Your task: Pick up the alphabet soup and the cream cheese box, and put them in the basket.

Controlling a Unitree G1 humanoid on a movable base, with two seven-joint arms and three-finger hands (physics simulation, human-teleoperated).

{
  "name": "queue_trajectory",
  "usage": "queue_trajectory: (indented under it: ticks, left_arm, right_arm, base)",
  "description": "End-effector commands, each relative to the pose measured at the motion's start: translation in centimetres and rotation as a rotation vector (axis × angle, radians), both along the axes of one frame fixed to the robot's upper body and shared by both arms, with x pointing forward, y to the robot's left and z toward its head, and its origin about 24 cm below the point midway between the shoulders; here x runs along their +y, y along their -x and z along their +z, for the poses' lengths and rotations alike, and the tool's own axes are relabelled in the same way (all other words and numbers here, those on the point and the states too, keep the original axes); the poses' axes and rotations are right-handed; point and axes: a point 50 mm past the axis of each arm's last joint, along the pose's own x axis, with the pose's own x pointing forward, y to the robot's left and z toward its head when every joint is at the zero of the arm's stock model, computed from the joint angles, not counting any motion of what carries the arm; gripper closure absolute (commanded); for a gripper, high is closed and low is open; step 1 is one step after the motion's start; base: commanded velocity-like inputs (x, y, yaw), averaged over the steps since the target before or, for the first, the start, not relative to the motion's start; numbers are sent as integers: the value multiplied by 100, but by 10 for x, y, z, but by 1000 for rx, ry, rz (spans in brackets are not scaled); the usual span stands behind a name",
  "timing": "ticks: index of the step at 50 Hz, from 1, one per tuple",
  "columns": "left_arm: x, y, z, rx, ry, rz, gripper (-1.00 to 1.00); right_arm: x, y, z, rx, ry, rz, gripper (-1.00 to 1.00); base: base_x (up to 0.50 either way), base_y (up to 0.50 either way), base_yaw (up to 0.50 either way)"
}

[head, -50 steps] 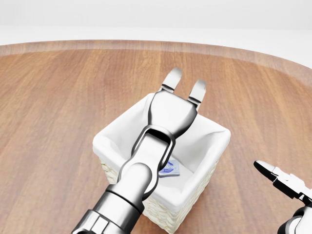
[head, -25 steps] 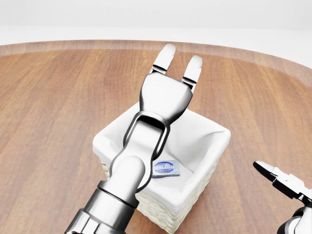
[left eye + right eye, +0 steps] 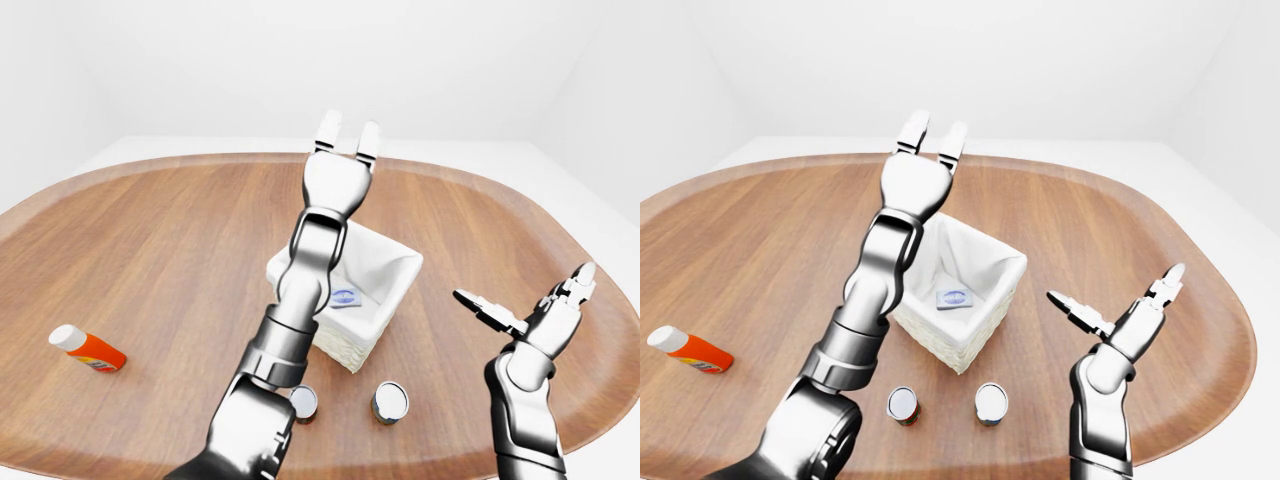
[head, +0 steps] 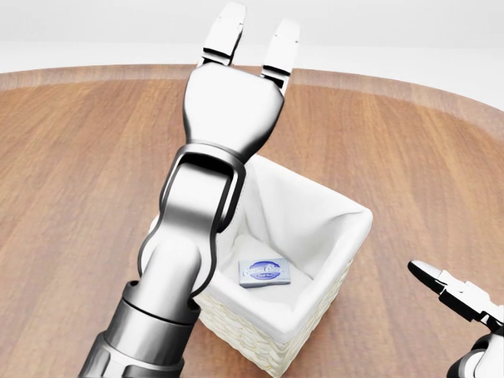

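One cream cheese box (image 4: 264, 272) in basket (image 4: 346, 236), below left fingers (image 4: 224, 35).

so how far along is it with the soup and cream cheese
Half done, by the look of it. The cream cheese box already lies inside the basket. Nothing is in hand: the left robot hand is raised above the basket with fingers open and empty, and the right robot hand is open too. Left to do: the alphabet soup. Two cans stand on the table below the basket; I cannot tell which is the soup.
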Motion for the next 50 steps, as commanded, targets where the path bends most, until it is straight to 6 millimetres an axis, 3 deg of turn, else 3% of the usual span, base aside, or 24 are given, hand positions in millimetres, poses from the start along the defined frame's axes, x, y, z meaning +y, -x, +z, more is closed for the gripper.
queue_trajectory:
  ticks: [1, 11, 20, 50]
  left_arm:
    - [19, 5, 15, -37, 36, 40, -100]
    - [28, 8, 22, -62, 63, 47, -100]
    - [43, 32, 48, -110, 106, 89, -100]
    - [122, 50, 46, -132, 170, 229, -100]
  right_arm:
    - [0, 1, 1, 1, 3, 0, -100]
    - [0, 0, 1, 0, 3, -1, -100]
    - [0, 0, 0, 0, 7, 1, -100]
    - [1, -1, -1, 3, 17, 4, -100]
  base:
    - [0, 0, 0]
    - [0, 0, 0]
    - [0, 0, 0]
    - [0, 0, 0]
